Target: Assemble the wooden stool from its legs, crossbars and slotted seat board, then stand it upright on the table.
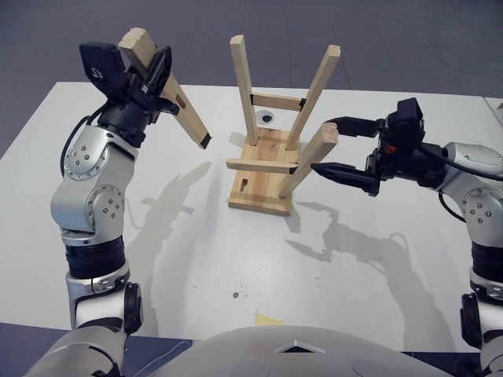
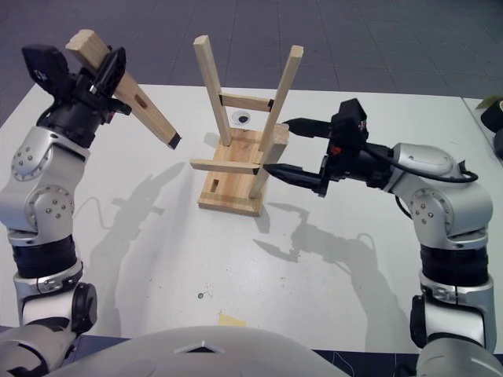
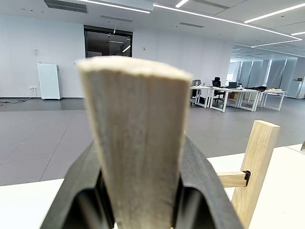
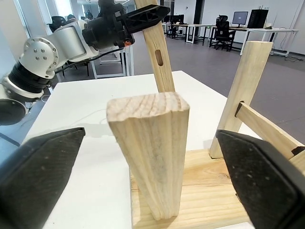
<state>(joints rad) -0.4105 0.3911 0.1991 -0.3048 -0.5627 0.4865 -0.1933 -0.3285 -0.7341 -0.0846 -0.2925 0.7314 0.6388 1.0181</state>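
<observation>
Three legs: stand up from the board [image 1: 267, 200], which lies flat mid-tabletop [image 1: 204, 267]: back left leg [image 1: 244, 90], back right leg [image 1: 314, 94], near leg [image 1: 308, 163].
Crossbars: upper crossbar [image 1: 277, 101] joins the two back legs; lower crossbar [image 1: 259, 166] runs out leftward from the near leg, low over the board.
Fourth leg [image 1: 179, 106]: held in the air left of the stool, tilted, lower end toward the stool, apart from it.
Left fingers [image 1: 163, 63]: clamped on the Fourth leg near its upper end.
Right fingers [image 1: 342, 174]: spread wide, one on each side of the near leg's top.
Head views: show the whole layout and both my arms.
Left wrist view: my fingers pressed on both flanks of the leg's end, with the upper crossbar's end in a back leg behind.
Right wrist view: clear gaps between the near leg and each finger, plus a slot [image 4: 158, 57] in the Fourth leg.
</observation>
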